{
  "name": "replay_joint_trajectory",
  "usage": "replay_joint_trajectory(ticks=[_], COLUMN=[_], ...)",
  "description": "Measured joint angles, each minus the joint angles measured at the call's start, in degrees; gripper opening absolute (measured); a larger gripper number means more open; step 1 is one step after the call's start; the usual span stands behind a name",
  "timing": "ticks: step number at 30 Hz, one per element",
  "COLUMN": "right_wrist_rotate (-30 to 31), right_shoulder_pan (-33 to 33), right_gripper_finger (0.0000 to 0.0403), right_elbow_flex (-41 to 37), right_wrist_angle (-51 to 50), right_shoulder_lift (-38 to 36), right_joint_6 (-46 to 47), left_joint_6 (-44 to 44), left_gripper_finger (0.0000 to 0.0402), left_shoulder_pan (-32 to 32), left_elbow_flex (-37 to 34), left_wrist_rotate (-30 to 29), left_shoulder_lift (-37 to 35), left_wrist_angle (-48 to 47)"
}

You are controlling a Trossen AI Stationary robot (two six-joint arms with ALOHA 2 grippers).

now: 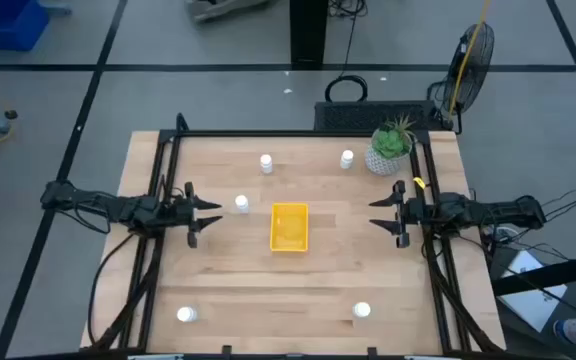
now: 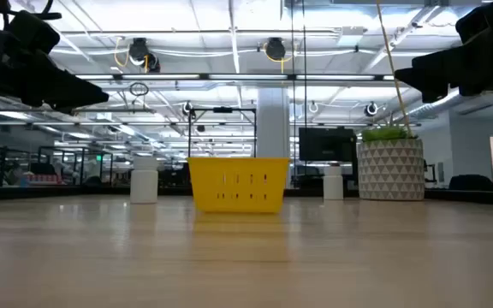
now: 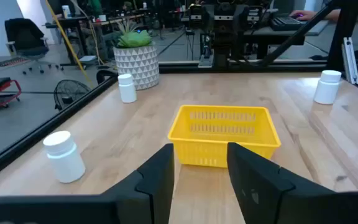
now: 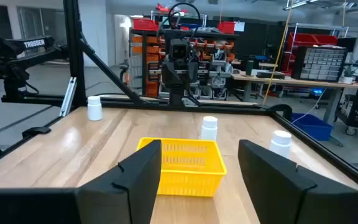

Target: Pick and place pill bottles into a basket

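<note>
The yellow basket (image 1: 288, 227) stands mid-table; it also shows in the low view (image 2: 238, 184). Five white pill bottles stand upright on their bases: two toward the far edge (image 1: 266, 163) (image 1: 346, 158), one just left of the basket (image 1: 241, 204), and two near the front edge (image 1: 186, 314) (image 1: 362, 311). My left gripper (image 1: 211, 214) is open and empty left of the basket, beside the nearest bottle (image 3: 65, 155). My right gripper (image 1: 376, 213) is open and empty right of the basket. Both wrist views face the basket (image 3: 224, 134) (image 4: 182, 163) between their fingers.
A white patterned pot with a green plant (image 1: 388, 150) stands at the far right corner, close to one bottle (image 3: 127, 88). Black frame rails run along the table's left and right sides (image 1: 158, 200). Bare wood lies between the basket and the front edge.
</note>
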Motion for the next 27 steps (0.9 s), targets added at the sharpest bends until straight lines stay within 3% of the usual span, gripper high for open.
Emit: replay_joint_trajectory(ticks=[22, 27], right_wrist_rotate=[-0.07, 5.40], right_shoulder_pan=[0.00, 0.02], right_gripper_finger=[0.0208, 0.0216], right_elbow_flex=[-0.15, -0.35], right_wrist_angle=[1.36, 6.16], right_shoulder_lift=[0.58, 2.98], right_joint_6=[2.16, 2.14], left_joint_6=[0.07, 0.07], left_gripper_finger=[0.0152, 0.0152], left_shoulder_pan=[0.00, 0.00], left_elbow_flex=[0.02, 0.02], left_wrist_rotate=[-0.02, -0.02], left_shoulder_lift=[0.00, -0.02], left_wrist_angle=[-0.46, -0.48])
